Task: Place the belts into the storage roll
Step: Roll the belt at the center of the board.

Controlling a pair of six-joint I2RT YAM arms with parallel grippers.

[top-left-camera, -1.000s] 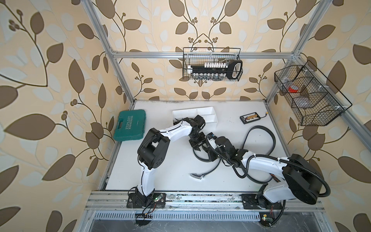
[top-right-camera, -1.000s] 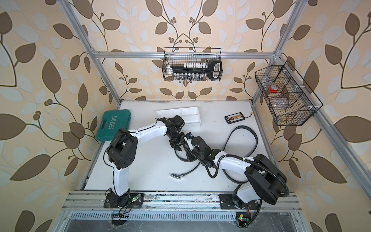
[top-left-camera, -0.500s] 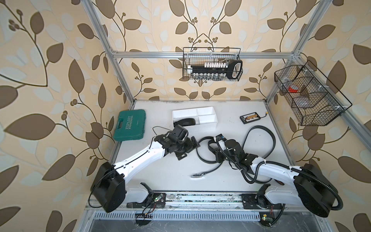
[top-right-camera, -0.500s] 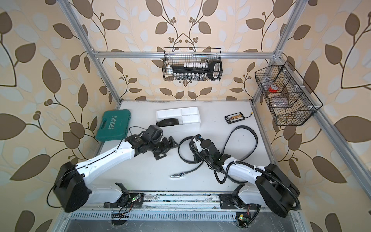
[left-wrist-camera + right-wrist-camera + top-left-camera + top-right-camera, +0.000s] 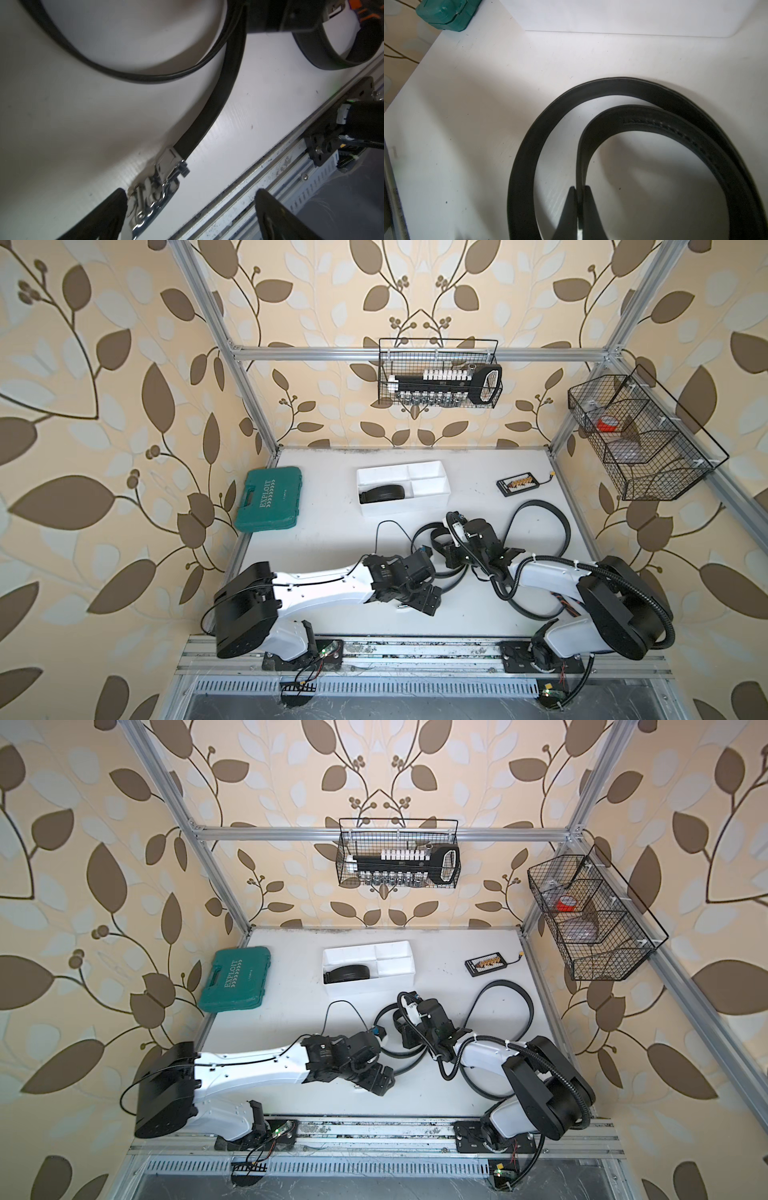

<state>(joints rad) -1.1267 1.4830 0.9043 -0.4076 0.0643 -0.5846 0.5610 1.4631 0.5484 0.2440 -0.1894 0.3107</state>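
The storage roll (image 5: 407, 506) (image 5: 374, 986) is a white divided tray at the back of the table, with one coiled belt (image 5: 382, 493) (image 5: 347, 972) lying in a compartment. A second belt (image 5: 218, 99) lies loosely looped mid-table. My right gripper (image 5: 579, 193) (image 5: 440, 545) is shut on its strap (image 5: 654, 122), which stands on edge. Its metal buckle (image 5: 160, 182) (image 5: 402, 606) lies near the front edge, close beside one finger (image 5: 108, 214) of my open left gripper (image 5: 191, 216) (image 5: 428, 600). A third belt (image 5: 536, 502) (image 5: 505, 982) forms a wide loop at the right.
A green tool case (image 5: 268, 499) (image 5: 446, 14) sits at the back left. A small black board (image 5: 517, 482) lies at the back right. Wire baskets hang on the back wall (image 5: 438, 377) and the right wall (image 5: 640, 439). An aluminium rail (image 5: 270, 166) borders the front edge beside the buckle.
My left arm pulled back from beside my right gripper and swung down to the buckle at the front edge, opening wider. My right gripper stayed shut on the strap.
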